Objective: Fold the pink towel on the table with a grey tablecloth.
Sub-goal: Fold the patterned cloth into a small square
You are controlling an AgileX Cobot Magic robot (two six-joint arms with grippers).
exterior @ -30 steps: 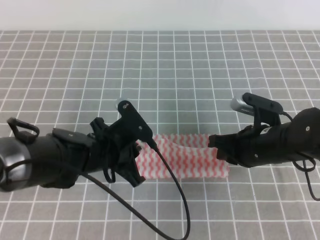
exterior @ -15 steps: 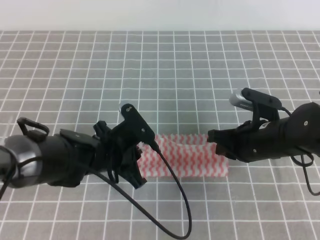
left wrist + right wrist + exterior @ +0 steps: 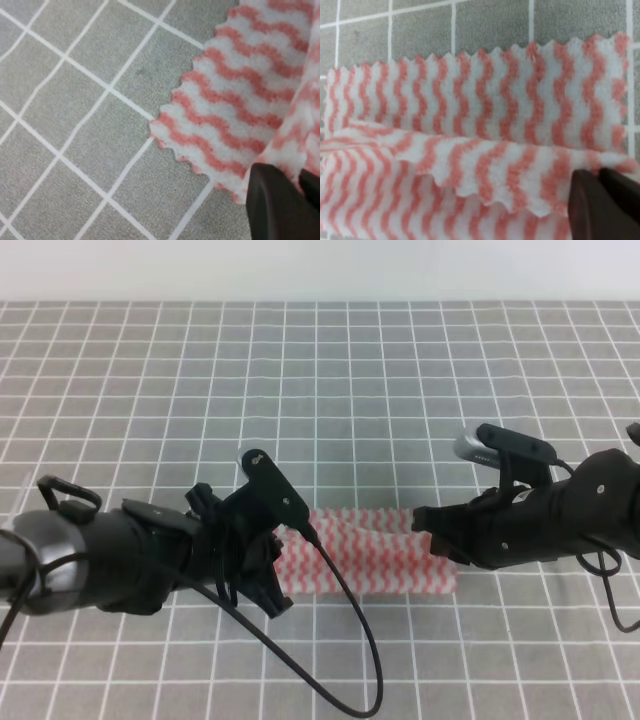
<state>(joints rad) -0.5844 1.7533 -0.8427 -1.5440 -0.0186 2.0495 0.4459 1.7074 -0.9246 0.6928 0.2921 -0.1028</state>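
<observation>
Both the left gripper (image 3: 287,197) and right gripper (image 3: 602,197) pinch the pink towel (image 3: 372,562) edge mid-fold, low centre; next, carry it across evenly.

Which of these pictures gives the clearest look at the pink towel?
The right wrist view: the pink towel fills it, with one zigzag-edged layer lifted over another. The left wrist view catches only one corner on the grey tablecloth. The high view shows its middle, both ends hidden by arms.
</observation>
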